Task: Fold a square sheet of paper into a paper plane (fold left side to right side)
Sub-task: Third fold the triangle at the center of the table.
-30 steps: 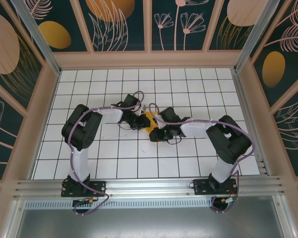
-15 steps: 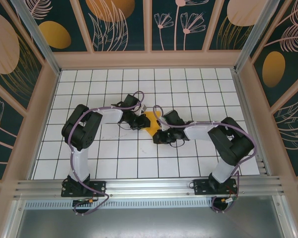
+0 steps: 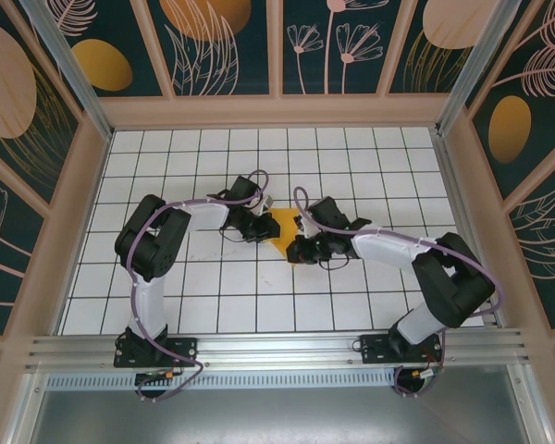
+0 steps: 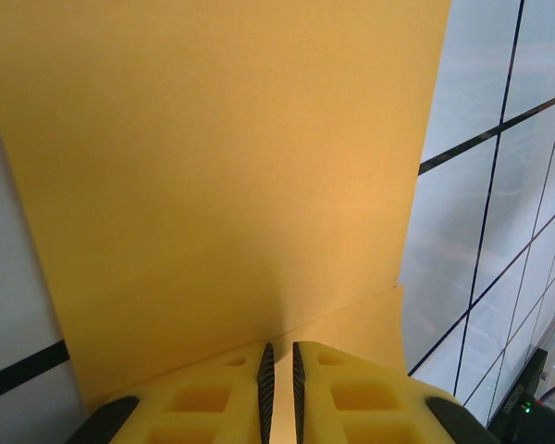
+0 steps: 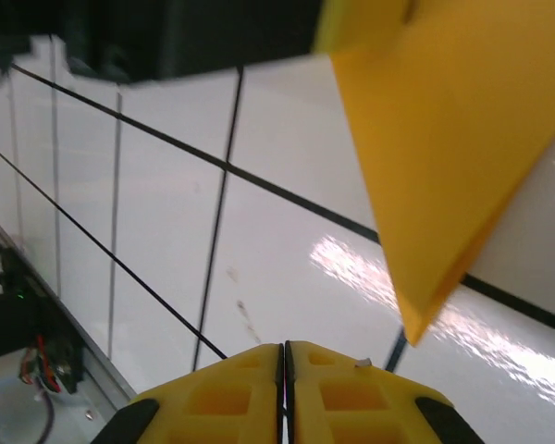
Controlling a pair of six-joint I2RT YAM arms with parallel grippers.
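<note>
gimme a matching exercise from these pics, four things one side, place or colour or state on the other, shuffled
Things:
1. left claw
2. right claw
3. paper
4. table

Descriptions:
A. white tiles with dark grid lines
B. orange-yellow, lying between the two claws
C. closed to a thin slit, tips at the paper's edge
D. shut with nothing between its fingers, over bare tile, a pointed paper corner just ahead

Pairs: 1-C, 2-D, 3-B, 4-A
</note>
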